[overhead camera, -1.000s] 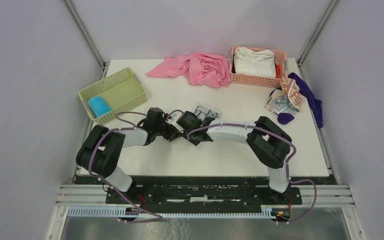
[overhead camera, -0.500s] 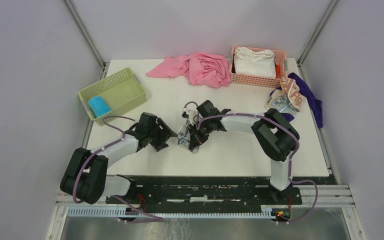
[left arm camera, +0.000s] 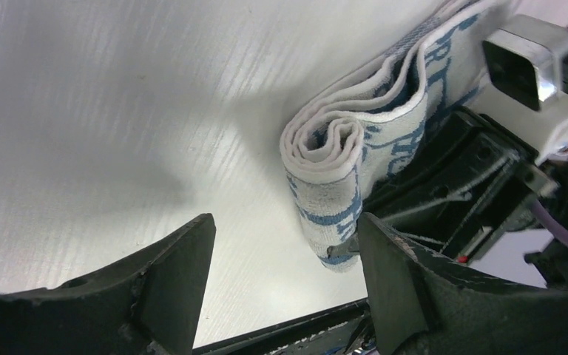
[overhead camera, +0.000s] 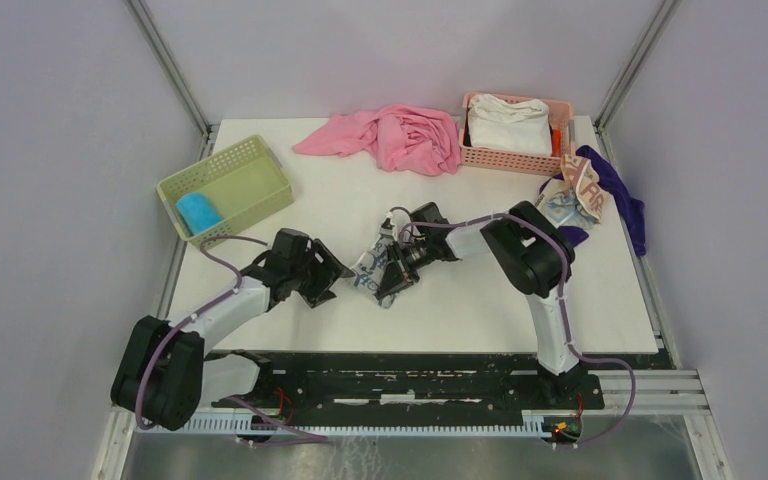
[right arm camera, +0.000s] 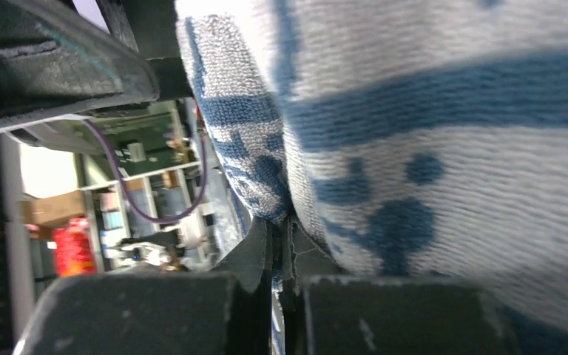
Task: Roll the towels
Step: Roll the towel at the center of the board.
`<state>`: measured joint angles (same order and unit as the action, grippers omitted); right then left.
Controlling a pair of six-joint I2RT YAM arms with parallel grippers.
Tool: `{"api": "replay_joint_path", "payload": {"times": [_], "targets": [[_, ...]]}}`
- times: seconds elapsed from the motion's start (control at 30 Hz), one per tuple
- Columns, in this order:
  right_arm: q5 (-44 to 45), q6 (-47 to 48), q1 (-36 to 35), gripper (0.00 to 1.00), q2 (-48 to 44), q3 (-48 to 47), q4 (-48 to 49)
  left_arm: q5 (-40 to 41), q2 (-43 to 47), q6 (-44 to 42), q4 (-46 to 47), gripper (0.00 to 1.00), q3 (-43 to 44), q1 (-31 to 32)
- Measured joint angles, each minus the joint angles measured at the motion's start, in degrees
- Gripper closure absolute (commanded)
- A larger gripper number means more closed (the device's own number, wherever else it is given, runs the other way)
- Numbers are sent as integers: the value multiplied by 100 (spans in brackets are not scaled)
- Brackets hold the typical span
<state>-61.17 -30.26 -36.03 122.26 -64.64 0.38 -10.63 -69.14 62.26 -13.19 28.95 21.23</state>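
Note:
The white towel with dark blue print (overhead camera: 373, 267) is partly rolled near the table's middle, its coiled end (left arm camera: 333, 151) facing my left wrist camera. My right gripper (overhead camera: 390, 277) is shut on this roll, with a thin layer of cloth pinched between the jaws (right arm camera: 282, 248) and the towel (right arm camera: 444, 148) bulging above them. My left gripper (overhead camera: 332, 281) stands open just left of the roll, with only bare table between its fingers (left arm camera: 285, 277). A plain blue rolled towel (overhead camera: 198, 211) lies in the green basket (overhead camera: 250, 175). The cream towel with lettering (overhead camera: 572, 197) lies crumpled at the right edge.
A large pink cloth (overhead camera: 400, 136) lies at the back centre. A pink basket (overhead camera: 480, 157) holding a white cloth (overhead camera: 508, 123) stands at the back right. A purple cloth (overhead camera: 618, 190) lies beside the cream towel.
My left gripper has opened, let go of the printed towel and drawn back to the left. My right gripper has kept its hold and brought the roll nearer.

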Motion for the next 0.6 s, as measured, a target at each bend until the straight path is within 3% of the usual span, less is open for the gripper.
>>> {"api": "replay_joint_path", "payload": {"times": [0.17,0.4,0.6], "targets": [[-476,-752,208,100,341,92,584,-96,177,0,221,24,-140,0],[-686,-872,254,99,487,24,769,-286,-149,2,820,31,-319,0],[-675,-758,256,94,520,-90,588,-468,-874,9,1408,48,-210,94]]}}
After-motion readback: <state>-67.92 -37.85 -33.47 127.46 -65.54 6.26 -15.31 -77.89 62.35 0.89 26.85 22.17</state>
